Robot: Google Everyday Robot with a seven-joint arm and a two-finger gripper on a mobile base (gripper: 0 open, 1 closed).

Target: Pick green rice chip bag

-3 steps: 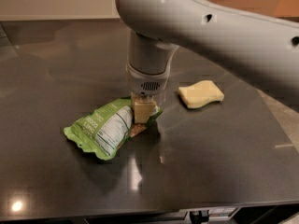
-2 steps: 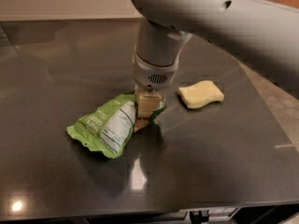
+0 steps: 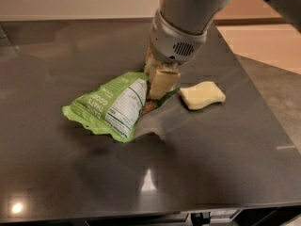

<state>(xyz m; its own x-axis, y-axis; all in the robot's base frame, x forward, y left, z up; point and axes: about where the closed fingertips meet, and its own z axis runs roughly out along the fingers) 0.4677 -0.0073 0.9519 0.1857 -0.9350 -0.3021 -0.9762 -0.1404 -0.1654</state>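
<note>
The green rice chip bag (image 3: 110, 106), a lime-green crinkly pouch with a white nutrition panel and white lettering, hangs tilted over the dark table (image 3: 56, 182). Its right end is raised and its left end is low, near or on the surface. My gripper (image 3: 157, 91) comes down from the grey wrist above and is shut on the bag's right edge, with the cream fingers (image 3: 162, 81) pinching the green foil. The fingertips are partly hidden by the bag's folded edge.
A pale yellow sponge (image 3: 202, 94) lies on the table just right of the gripper. The table's right edge runs close by, with floor beyond it. The front edge is at the bottom of the view.
The gripper has risen with the bag in it, and the bag's right end has come up off the table. The view has not changed.
</note>
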